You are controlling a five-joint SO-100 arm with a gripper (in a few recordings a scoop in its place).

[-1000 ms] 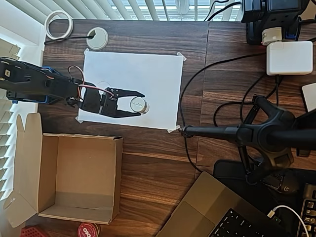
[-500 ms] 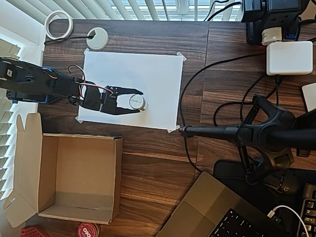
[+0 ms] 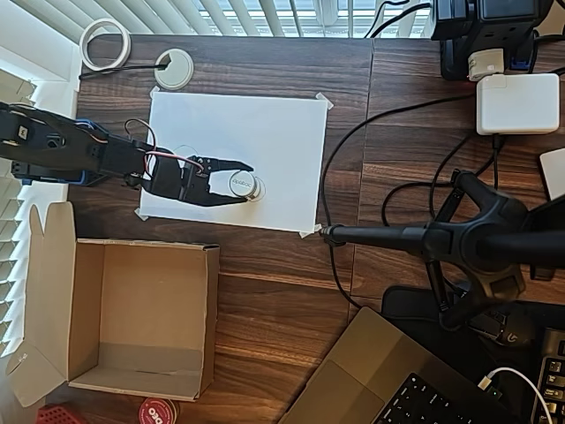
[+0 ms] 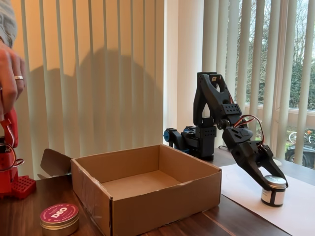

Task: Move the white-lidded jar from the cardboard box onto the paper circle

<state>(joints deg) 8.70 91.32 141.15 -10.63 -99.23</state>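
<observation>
The small white-lidded jar [image 3: 241,185] stands on the white paper sheet [image 3: 265,132], at one o'clock from the empty brown cardboard box [image 3: 141,380]; jaws of the black gripper [image 3: 248,183] closed around it, release pending.

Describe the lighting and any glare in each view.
Overhead view: bright daylight at the blinds, paper sheet evenly lit, no harsh glare. Fixed view: backlit by the window; black pincer dark against it, a person's soft shadow on the vertical blinds.
</observation>
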